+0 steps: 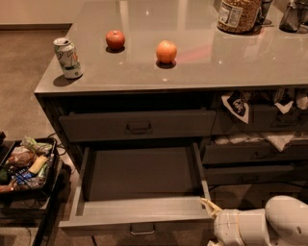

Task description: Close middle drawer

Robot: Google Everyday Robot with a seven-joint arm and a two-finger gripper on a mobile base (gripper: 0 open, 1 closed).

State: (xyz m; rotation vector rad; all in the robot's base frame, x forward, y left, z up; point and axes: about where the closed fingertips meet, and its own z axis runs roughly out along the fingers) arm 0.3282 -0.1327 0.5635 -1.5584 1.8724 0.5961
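The middle drawer is a wide dark grey-brown drawer. It is pulled far out of the cabinet, its box is empty, and its front with a small pull handle sits near the bottom edge of the view. My gripper is at the bottom right, beside the right end of the drawer's front. It is open and holds nothing. Its upper finger rests at the front right corner of the drawer. The lower finger is mostly cut off by the frame's edge.
The top drawer above is shut. On the counter stand a soda can, an apple, an orange and a jar. Narrower drawers at right hold cloths. A black tray of snacks stands at left.
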